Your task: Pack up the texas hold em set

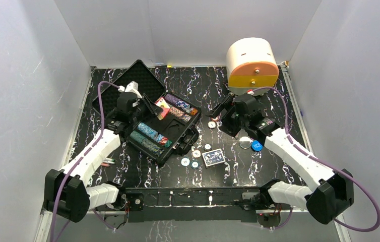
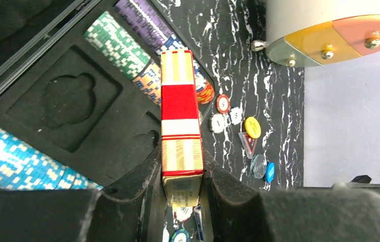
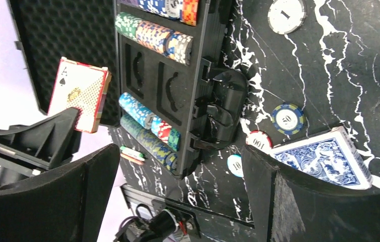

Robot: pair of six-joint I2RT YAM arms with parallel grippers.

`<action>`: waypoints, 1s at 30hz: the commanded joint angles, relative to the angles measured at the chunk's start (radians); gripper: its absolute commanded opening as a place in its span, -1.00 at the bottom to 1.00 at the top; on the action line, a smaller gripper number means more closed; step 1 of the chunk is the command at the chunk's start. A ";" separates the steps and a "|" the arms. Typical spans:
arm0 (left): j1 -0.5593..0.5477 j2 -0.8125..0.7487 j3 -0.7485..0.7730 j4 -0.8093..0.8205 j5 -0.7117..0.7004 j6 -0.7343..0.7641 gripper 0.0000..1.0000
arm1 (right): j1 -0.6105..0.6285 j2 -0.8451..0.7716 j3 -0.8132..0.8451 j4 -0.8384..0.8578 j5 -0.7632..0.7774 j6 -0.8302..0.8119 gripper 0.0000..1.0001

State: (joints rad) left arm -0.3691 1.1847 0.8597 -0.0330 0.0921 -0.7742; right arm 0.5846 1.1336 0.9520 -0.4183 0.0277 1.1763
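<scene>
The left hand (image 2: pixel 182 174) pinched the red card deck (image 2: pixel 180 111) above the open black case (image 2: pixel 72 101); the right hand (image 3: pixel 178 166), spread wide, hovered over the counter (image 3: pixel 339 75) near the blue card deck (image 3: pixel 324 161).

We find a held deck (image 2: pixel 180 126) above the case (image 1: pixel 178 130) — loose discs (image 1: pixel 196 154) and a second deck (image 1: pixel 213 158) to its right, drawer box (image 1: pixel 252 63) behind.

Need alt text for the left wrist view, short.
The left gripper grips a red card deck by one end over the open black case. Chip rows fill some slots; others are empty. Loose discs lie on the table near a white-and-orange box.
</scene>
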 commanded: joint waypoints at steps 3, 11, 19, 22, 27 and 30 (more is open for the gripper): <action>0.091 0.007 0.048 -0.066 0.089 0.003 -0.99 | 0.000 0.061 0.044 0.039 -0.005 -0.117 0.94; 0.196 0.044 0.035 -0.063 0.251 -0.064 -0.98 | 0.000 0.069 0.038 0.091 -0.027 -0.246 0.91; 0.210 0.171 0.074 -0.050 0.256 -0.033 -0.97 | 0.000 0.059 0.019 0.134 -0.059 -0.250 0.89; 0.212 0.233 0.101 -0.042 0.234 -0.011 -0.97 | 0.001 0.055 0.014 0.139 -0.065 -0.249 0.88; 0.219 0.286 0.106 -0.002 0.226 0.001 -0.96 | 0.000 0.049 0.009 0.135 -0.068 -0.244 0.87; 0.225 0.320 0.103 0.015 0.255 -0.010 -0.94 | 0.001 0.045 0.003 0.135 -0.063 -0.241 0.87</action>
State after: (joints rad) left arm -0.1558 1.4948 0.9272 -0.0742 0.3023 -0.7876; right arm 0.5846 1.2121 0.9531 -0.3321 -0.0330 0.9421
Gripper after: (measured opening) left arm 0.222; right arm 0.938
